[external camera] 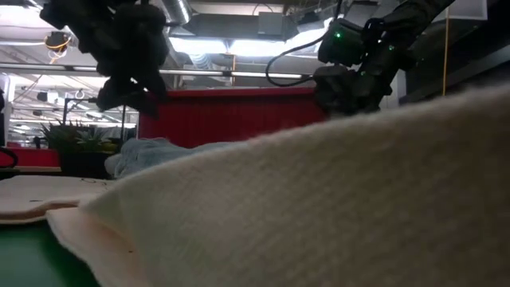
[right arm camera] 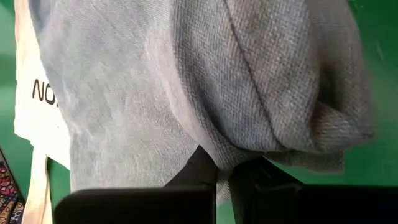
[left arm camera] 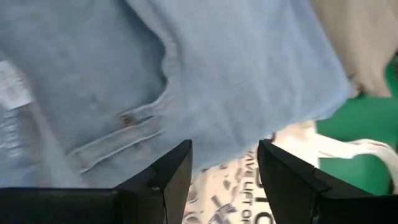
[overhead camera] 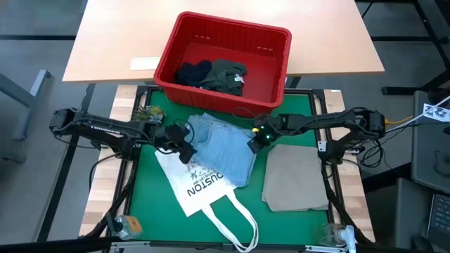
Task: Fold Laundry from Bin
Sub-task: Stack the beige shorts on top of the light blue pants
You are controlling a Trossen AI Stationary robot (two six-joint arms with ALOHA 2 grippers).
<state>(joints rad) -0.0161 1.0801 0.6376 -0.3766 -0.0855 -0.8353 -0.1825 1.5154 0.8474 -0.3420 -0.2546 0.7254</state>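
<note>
The light blue jeans (overhead camera: 221, 151) lie folded in the middle of the green mat, their near part resting on the white tote bag (overhead camera: 200, 186). A beige cloth (overhead camera: 295, 176) lies folded flat to their right. The red bin (overhead camera: 211, 95) stands at the far edge with dark garments (overhead camera: 214, 76) inside. My left gripper (overhead camera: 186, 151) hovers open at the jeans' left edge, and in its wrist view the tote's print shows between its fingers (left arm camera: 225, 171). My right gripper (overhead camera: 253, 143) is shut at the jeans' right edge. My right gripper (right arm camera: 222, 171) meets a thick folded edge of the jeans (right arm camera: 261, 134) on their right side. Its shut fingers slant down from the table's right. The denim fold bulges over the fingertips and hides them, so how many layers are pinched does not show. The rest of the jeans lies on the mat and tote.
The tote's handles (overhead camera: 235, 225) trail toward the near edge. Small objects sit at the mat's corners (overhead camera: 148, 112), (overhead camera: 126, 225), (overhead camera: 334, 235). In the low view the beige cloth (external camera: 319, 199) fills the foreground. A light wooden table (overhead camera: 119, 42) lies under the bin.
</note>
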